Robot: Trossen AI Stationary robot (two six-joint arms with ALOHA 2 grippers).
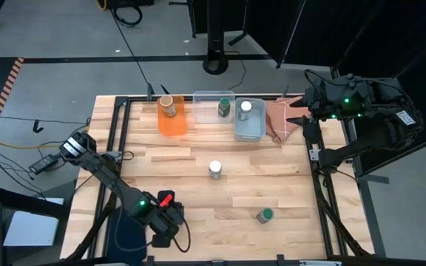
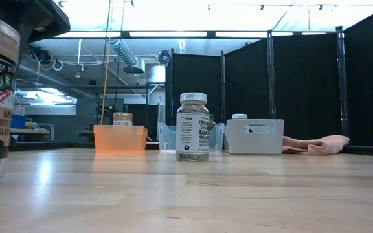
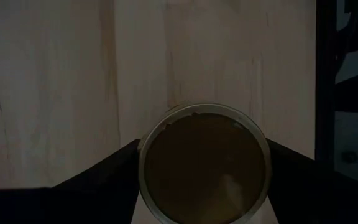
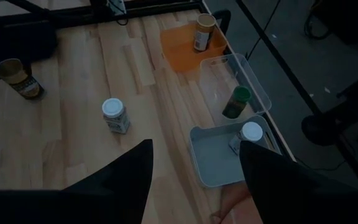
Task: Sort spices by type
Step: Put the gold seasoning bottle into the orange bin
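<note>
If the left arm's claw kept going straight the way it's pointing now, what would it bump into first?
Probably the small round jar with the tan-brown lid. In the left wrist view it sits directly ahead between the left gripper's dark fingers, with the wooden table behind it. Whether the fingers already touch it is unclear.

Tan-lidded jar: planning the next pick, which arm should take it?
Left: the left gripper sits around the tan-lidded jar; the right gripper waits open by the pink cloth, across the table.
</note>
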